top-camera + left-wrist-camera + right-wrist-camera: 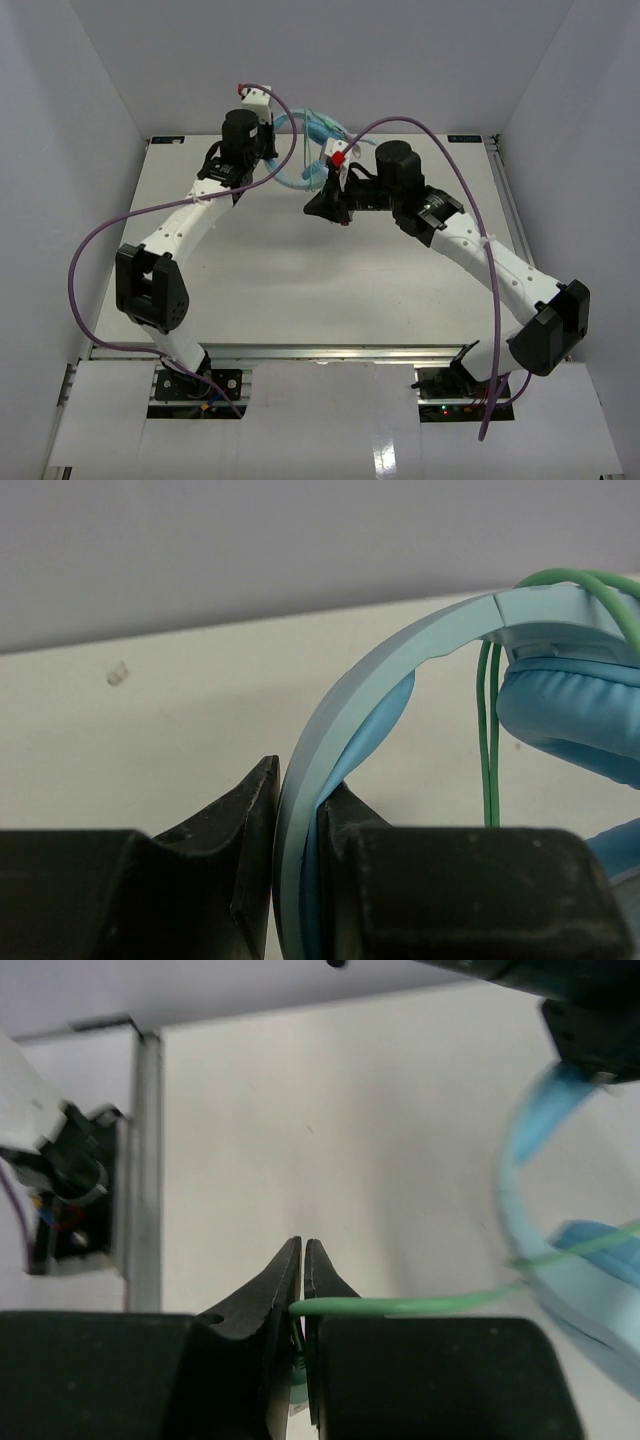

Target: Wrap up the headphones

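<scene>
The headphones (330, 750) are light blue: a pale, greyish-blue headband shell over brighter sky-blue padding and earcups. Their cable (400, 1306) is plain green. My left gripper (298, 800) and right gripper (303, 1260) are matte black. The worktop (300, 270) is off-white. My arms (185, 225) are white with black joints, trailing purple leads (110, 225).

The matte white table (300, 290) carries a small pale speck (118, 673), lying ahead and to the left of the left claw (297, 800). A grey metal rail (145, 1180) edges the table left of the right claw (303, 1258).
</scene>
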Controlling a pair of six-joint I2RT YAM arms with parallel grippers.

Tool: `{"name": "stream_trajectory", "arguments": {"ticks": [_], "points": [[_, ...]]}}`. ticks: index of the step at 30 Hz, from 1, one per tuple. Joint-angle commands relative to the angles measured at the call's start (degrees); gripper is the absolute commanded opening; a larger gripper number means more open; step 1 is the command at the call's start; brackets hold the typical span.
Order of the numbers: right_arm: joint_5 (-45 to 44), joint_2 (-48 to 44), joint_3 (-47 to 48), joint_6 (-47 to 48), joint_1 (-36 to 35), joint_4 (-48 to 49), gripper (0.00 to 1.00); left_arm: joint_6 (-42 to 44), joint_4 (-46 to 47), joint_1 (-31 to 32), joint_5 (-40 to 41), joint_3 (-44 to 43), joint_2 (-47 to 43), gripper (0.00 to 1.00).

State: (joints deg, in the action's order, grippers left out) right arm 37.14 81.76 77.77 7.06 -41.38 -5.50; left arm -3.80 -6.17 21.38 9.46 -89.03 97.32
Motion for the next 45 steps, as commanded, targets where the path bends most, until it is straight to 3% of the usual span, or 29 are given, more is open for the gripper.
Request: {"name": "stream_trajectory", "arguments": {"ticks": [1, 7, 10, 16, 26, 35, 45], "points": [[-14.44, 0.98, 10.17, 22.10, -0.77, -26.90, 0.08, -0.54, 1.35, -0.29, -6.54, 2.52, -1.24, 0.00], [-23.00, 3.12, 15.45, 34.89, -2.14, -37.97, 0.08, 0.78, -1.27, -0.29, -13.34, 4.04, 0.73, 0.00], [-27.92, 2.41, 13.50, 40.88, -3.83, -38.48, 0.08, 2.07, -2.08, -0.21, -17.02, 4.80, 1.44, 0.00], [-41.28, 0.77, 10.74, 47.26, -6.27, -31.34, 0.08, 4.59, -3.10, -0.11, -22.99, 7.20, 1.47, 0.00], [-54.23, -4.21, -4.10, 59.77, -6.69, -4.31, 0.08, 6.13, -3.49, 0.22, -37.39, 13.02, -0.13, 0.00], [-56.11, -2.51, -8.55, 67.19, -5.57, 4.49, 0.08, 6.84, -3.57, 0.41, -48.57, 14.52, -2.85, 0.00], [-49.51, -0.35, -7.86, 62.19, -1.37, 3.99, 0.08, 7.14, -3.13, 0.41, -53.05, 14.88, -7.08, 0.00]]}}
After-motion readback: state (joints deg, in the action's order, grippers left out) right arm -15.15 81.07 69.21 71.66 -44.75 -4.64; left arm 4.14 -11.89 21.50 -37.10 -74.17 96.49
